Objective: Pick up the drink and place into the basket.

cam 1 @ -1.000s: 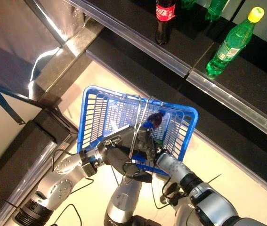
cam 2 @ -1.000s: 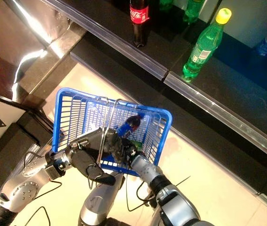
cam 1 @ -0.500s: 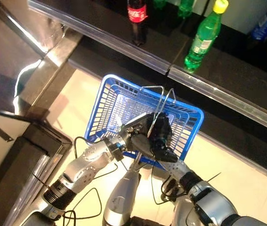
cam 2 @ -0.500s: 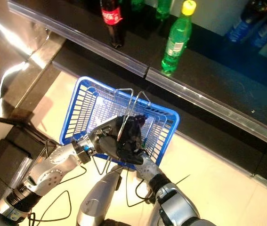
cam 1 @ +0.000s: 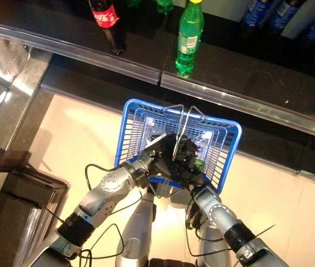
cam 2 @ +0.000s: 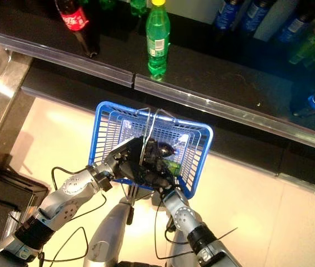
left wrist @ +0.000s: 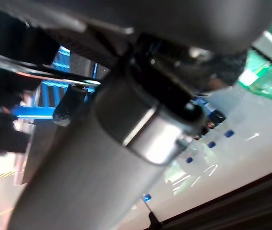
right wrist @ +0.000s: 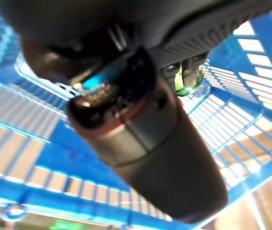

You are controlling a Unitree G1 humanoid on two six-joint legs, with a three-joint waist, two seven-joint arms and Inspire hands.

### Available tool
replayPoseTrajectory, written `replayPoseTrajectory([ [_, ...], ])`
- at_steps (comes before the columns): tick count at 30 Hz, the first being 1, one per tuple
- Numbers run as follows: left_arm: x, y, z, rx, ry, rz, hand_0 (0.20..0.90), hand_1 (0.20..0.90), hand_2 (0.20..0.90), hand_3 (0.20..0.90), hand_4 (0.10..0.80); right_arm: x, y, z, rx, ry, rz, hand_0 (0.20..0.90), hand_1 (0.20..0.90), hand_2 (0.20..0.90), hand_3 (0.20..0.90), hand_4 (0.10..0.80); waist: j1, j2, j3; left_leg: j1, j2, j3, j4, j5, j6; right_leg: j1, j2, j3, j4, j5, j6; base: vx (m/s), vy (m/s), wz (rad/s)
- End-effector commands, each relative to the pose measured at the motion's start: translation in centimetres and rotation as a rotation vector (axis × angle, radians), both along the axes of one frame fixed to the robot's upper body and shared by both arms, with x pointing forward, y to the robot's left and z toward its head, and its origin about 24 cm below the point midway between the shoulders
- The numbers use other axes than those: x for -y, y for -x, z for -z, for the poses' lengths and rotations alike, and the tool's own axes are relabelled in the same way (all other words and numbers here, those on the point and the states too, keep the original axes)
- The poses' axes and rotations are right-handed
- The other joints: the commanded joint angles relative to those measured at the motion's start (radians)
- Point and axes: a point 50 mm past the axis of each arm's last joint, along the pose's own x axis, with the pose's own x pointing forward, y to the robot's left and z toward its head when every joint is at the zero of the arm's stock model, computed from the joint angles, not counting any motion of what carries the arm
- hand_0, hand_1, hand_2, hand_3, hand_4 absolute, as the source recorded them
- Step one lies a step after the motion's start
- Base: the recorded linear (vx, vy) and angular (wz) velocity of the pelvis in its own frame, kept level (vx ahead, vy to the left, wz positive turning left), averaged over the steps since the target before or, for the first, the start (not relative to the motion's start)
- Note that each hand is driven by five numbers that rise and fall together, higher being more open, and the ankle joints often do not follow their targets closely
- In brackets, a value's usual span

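"Where's the drink?"

"The dark bottle (right wrist: 140, 124) is in the blue basket (cam 1: 138, 119), with the right hand (cam 1: 188, 167) open near it. The left hand (cam 1: 160, 156) grips the handles (cam 1: 186, 114), so the basket stays up for dropping it in."

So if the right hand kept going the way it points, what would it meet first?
Probably the floor of the blue basket: the right hand has let go of a dark bottle inside it, pointing in. Depth is unclear.

The drink (right wrist: 140, 134) has been lowered by the right hand (cam 1: 188, 167) into the basket (cam 1: 226, 150), its blue cap now hidden.
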Motion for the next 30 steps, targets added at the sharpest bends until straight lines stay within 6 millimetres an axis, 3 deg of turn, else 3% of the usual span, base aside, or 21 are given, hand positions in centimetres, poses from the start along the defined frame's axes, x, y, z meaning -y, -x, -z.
replayPoseTrajectory([
  [1, 2.3, 5.8, -16.2, 0.831, 0.619, 0.310, 0.300, 0.300, 0.300, 0.200, 0.100, -0.4, -0.6, -4.3, 0.261, -0.079, -0.040, 0.900, 0.900, 0.900, 0.900, 0.800, -0.006, -0.008, -0.060, 0.009, 0.035, 0.027, 0.099, -0.050, 0.029, -0.003, -0.013, 0.009, -0.057, 0.190, -0.019, -0.007, -0.005, -0.04],
  [10, 0.3, 5.3, -15.4, 0.858, 0.639, 0.244, 0.300, 0.300, 0.300, 0.200, 0.100, 2.8, 0.4, -6.2, 0.438, -0.184, 0.070, 0.900, 0.900, 0.900, 0.900, 0.800, -0.031, -0.027, -0.067, 0.013, 0.050, 0.046, 0.107, -0.056, 0.031, -0.009, -0.004, 0.023, -0.051, 0.189, -0.017, -0.008, -0.002, -0.09],
  [22, -2.7, 4.0, -13.6, 0.789, 0.736, 0.093, 0.300, 0.300, 0.300, 0.200, 0.100, 5.2, 1.5, -6.0, 0.530, -0.279, 0.159, 0.900, 0.900, 0.900, 0.900, 0.800, -0.043, -0.041, -0.099, 0.032, 0.063, 0.057, 0.093, -0.057, 0.027, 0.007, 0.003, 0.034, -0.067, 0.187, -0.013, -0.005, -0.002, -0.01],
  [26, -3.7, 3.7, -12.3, 0.732, 0.751, 0.008, 0.300, 0.300, 0.300, 0.200, 0.100, 4.8, 2.5, -5.7, 0.588, -0.270, 0.077, 0.900, 0.900, 0.900, 0.900, 0.800, -0.049, -0.049, -0.120, 0.045, 0.067, 0.057, 0.075, -0.052, 0.023, 0.019, 0.010, 0.040, -0.087, 0.189, -0.010, -0.028, -0.027, -0.07],
  [30, -5.6, 3.2, -9.4, 0.608, 0.770, -0.142, 0.300, 0.300, 0.300, 0.200, 0.100, 4.9, 4.4, -4.2, 0.603, -0.282, 0.024, 0.900, 0.900, 0.900, 0.900, 0.800, -0.062, -0.056, -0.160, 0.080, 0.077, 0.063, 0.037, -0.045, 0.017, 0.050, 0.021, 0.056, -0.133, 0.195, -0.008, -0.009, -0.033, -0.10],
])
